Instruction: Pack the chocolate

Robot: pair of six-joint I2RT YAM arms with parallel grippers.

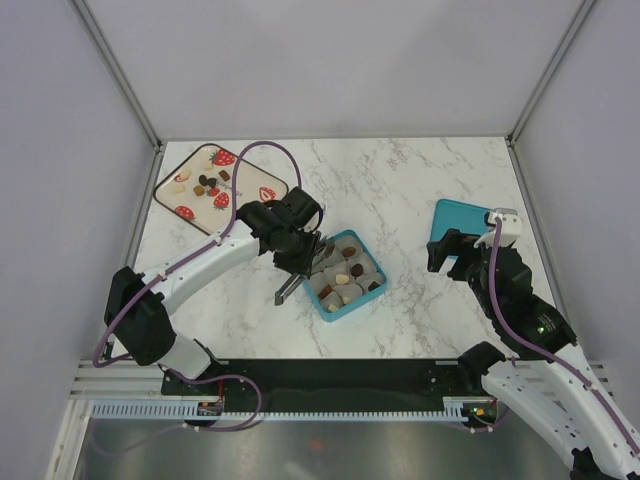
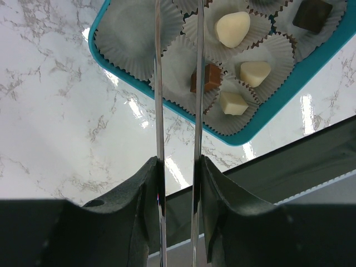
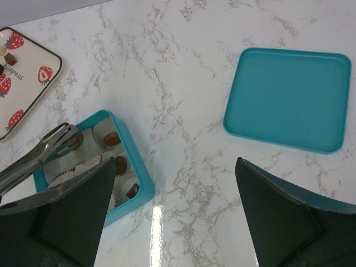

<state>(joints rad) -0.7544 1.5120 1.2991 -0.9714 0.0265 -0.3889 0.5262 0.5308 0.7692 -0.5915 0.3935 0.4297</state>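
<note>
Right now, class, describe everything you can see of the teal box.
The teal box is shallow, square with rounded corners, plastic-looking, lidless, sitting askew on the marble table. White pleated paper cups fill it; several hold chocolates, at least one is empty. Tongs in the left claw reach over it.

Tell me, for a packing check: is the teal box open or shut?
Open: the box shows its cups and chocolates; the lid lies flat on the table, apart.

metal tongs (image 3: 39, 156) over teal box (image 3: 134, 158); teal lid (image 3: 286, 97) and strawberry tray (image 3: 32, 57) on marble table (image 3: 183, 67)
</note>
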